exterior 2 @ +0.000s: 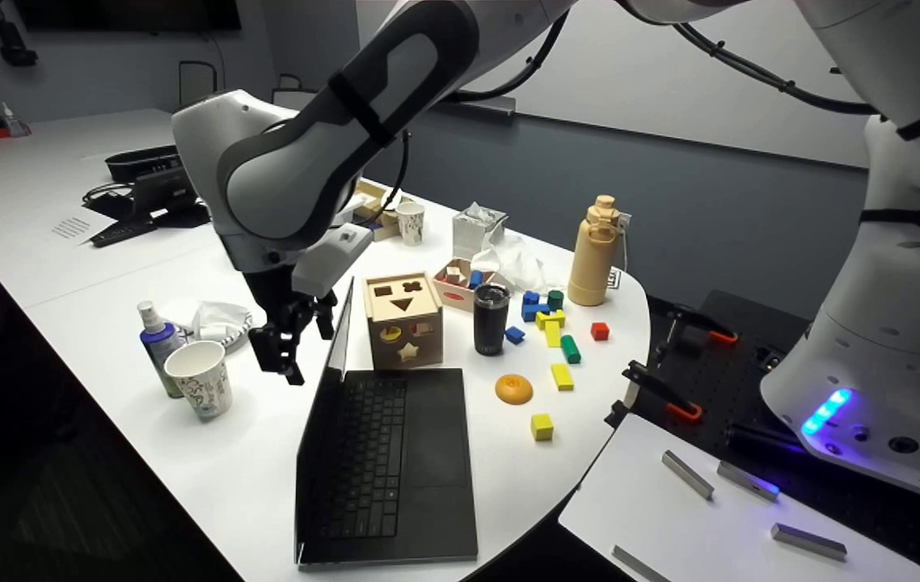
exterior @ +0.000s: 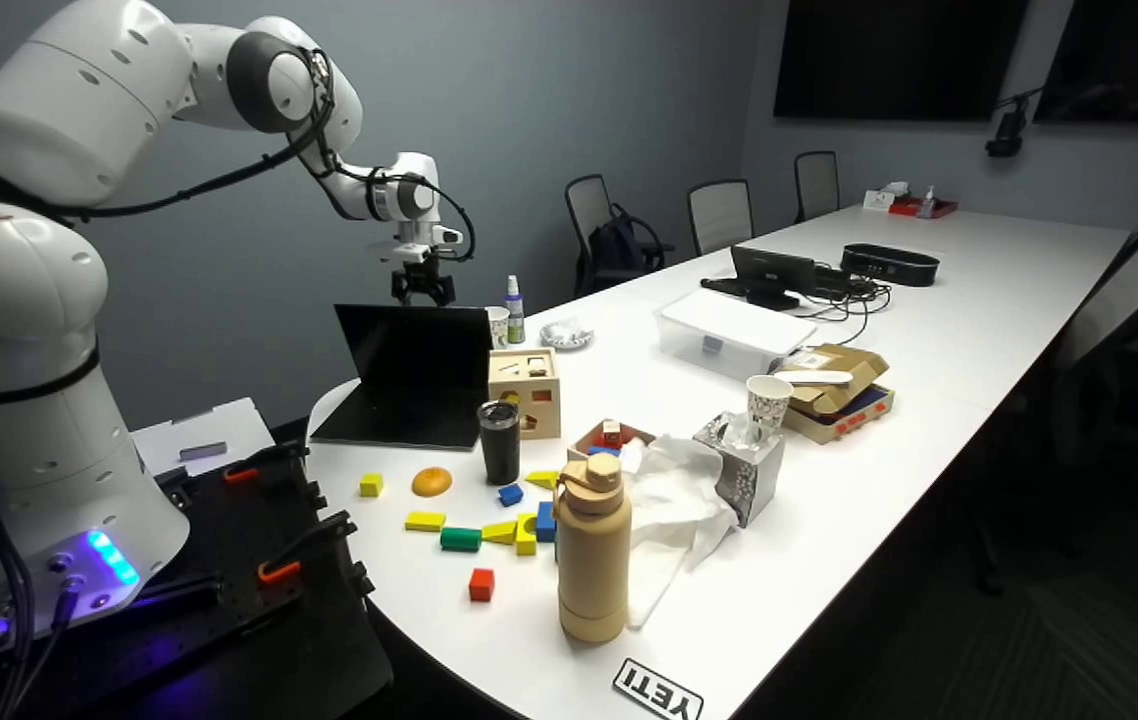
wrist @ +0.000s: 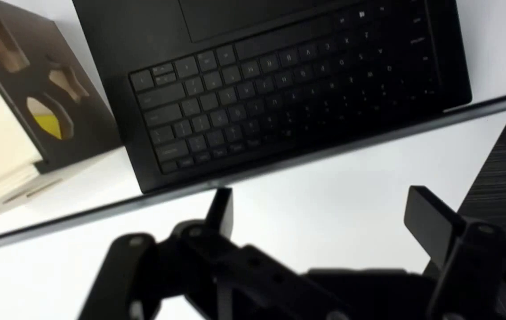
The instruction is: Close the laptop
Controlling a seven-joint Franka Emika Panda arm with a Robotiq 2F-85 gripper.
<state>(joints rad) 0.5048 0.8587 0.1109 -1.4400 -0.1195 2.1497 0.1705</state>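
Note:
The laptop (exterior: 419, 350) is thin and matte black and stands open on the white table, its lid raised and leaning slightly back. Its keyboard base shows in an exterior view (exterior 2: 432, 461) and in the wrist view (wrist: 235, 89). In the wrist view the lid's top edge crosses the picture as a thin dark bar. My gripper (exterior 2: 310, 356) is behind the lid, near its far end, pointing down. In the wrist view my gripper (wrist: 319, 191) is open with nothing between its fingers. One fingertip appears close to the lid's edge; I cannot tell whether they touch.
A wooden shape box (exterior 2: 403, 323) stands beside the laptop, with a black tumbler (exterior 2: 491, 319) near it. A paper cup (exterior 2: 200, 378) and a spray bottle (exterior 2: 159, 347) stand behind the lid. Several blocks, a tan bottle (exterior: 594, 560) and a tissue box (exterior: 749, 475) are farther along.

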